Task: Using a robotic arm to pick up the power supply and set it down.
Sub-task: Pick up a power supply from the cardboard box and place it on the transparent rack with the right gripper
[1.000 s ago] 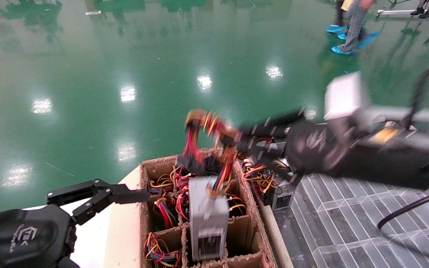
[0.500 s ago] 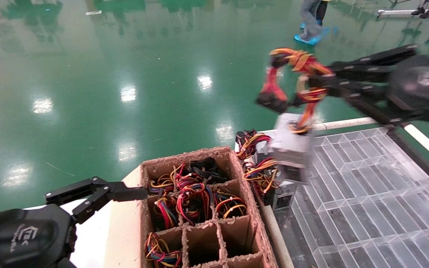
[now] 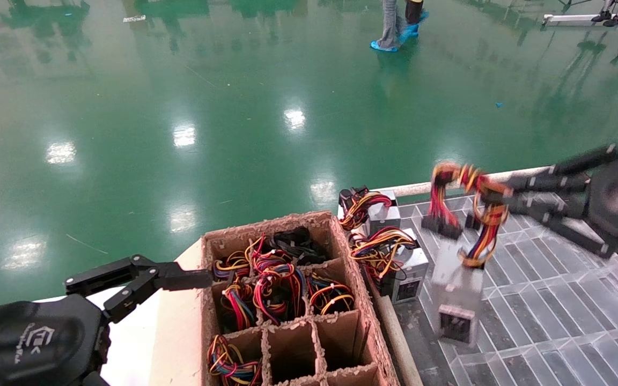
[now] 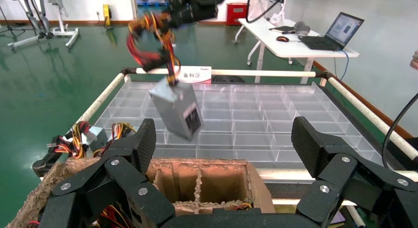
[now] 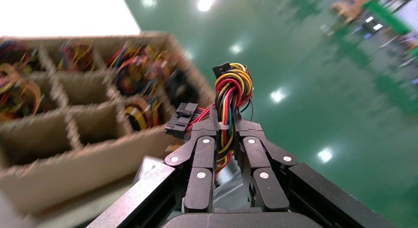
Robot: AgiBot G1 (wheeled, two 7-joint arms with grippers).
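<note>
The power supply (image 3: 456,287), a silver-grey metal box with a black socket on its lower end, hangs tilted by its red, yellow and orange wires (image 3: 467,185) just above the clear gridded tray (image 3: 550,316). My right gripper (image 3: 494,199) reaches in from the right and is shut on that wire bundle (image 5: 231,87), which stands up between its fingers (image 5: 203,151). The left wrist view shows the box (image 4: 177,108) dangling over the tray. My left gripper (image 3: 142,284) stays parked at the lower left, open wide and holding nothing, beside the cardboard box.
A brown cardboard divided box (image 3: 266,229) with wire bundles in several cells stands at the bottom centre. Two more power supplies (image 3: 411,265) with wires sit at the tray's far left corner. A white rail (image 3: 507,176) edges the tray's far side. Beyond is green floor.
My right gripper lifted the power supply out of the cardboard box, swung it up and to the right, then lowered it over the clear tray. The left arm has not moved.
</note>
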